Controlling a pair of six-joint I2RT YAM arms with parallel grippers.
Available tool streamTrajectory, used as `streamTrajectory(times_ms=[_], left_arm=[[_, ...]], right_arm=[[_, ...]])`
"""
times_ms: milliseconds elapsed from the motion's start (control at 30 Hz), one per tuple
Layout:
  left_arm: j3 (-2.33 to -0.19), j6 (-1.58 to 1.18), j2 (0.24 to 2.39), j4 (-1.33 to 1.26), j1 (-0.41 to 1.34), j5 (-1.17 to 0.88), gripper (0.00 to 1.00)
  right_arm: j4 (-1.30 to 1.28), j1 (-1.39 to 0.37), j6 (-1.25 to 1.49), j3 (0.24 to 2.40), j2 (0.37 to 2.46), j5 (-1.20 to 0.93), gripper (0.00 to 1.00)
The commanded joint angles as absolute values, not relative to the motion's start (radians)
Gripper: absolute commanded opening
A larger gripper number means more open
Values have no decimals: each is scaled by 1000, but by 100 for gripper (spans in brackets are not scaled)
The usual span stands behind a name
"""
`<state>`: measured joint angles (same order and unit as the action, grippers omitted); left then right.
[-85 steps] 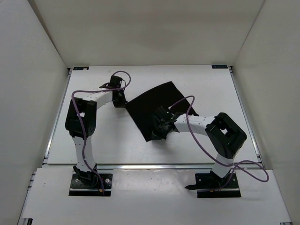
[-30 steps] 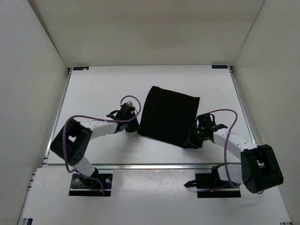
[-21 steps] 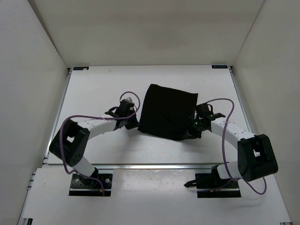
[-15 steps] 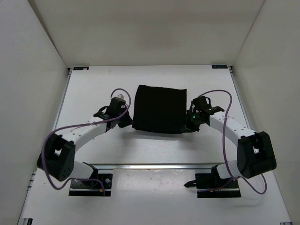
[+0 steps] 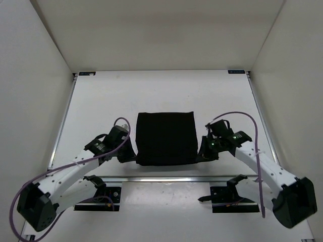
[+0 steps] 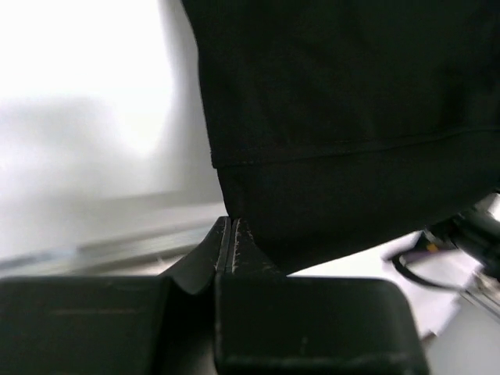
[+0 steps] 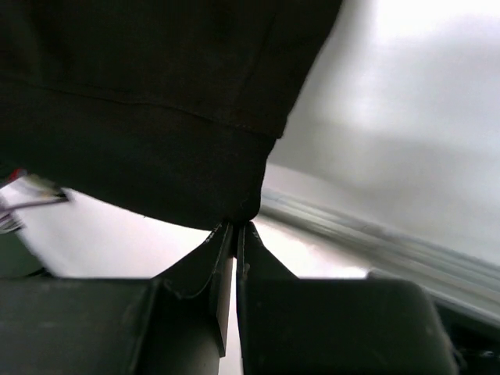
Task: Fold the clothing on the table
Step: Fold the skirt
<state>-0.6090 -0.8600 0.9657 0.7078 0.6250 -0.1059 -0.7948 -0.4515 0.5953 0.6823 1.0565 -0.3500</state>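
Top external: black clothing [image 5: 166, 137] shows as a squarish shape at the near middle of the table [image 5: 101, 101], its near edge close to the front rail [image 5: 166, 177]. Left gripper [image 5: 130, 153] is at the near-left corner, right gripper [image 5: 203, 153] at the near-right corner. Left wrist: jaws pressed together, pinching the hemmed fabric corner. Right wrist: same, jaws closed on the other hemmed corner. The cloth's near edge is lifted off the table.

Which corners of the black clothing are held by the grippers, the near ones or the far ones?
The two near corners of the clothing: the left gripper pinches the near-left one, the right gripper the near-right. No gripper touches the far corners.
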Motion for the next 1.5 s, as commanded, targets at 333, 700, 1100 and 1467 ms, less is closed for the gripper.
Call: streamTrajectory(times_ms=[333,700,1100,1467], left_arm=[[-661,-954,831,878,600,-186,0],[-876,-865,1072,770,440,-225,0],[-1029,-772,1382,658,310,-288,0],[-1207,-735,1682,600,258,-308,38]], right_arm=[[-1051,-355,641,719,807,-561,0],[-1043,-198,413,911,1132,-502,0],[-895,-166,416,1065,1408,-437,0],[-812,-132,426,1304,1693,-364,21]])
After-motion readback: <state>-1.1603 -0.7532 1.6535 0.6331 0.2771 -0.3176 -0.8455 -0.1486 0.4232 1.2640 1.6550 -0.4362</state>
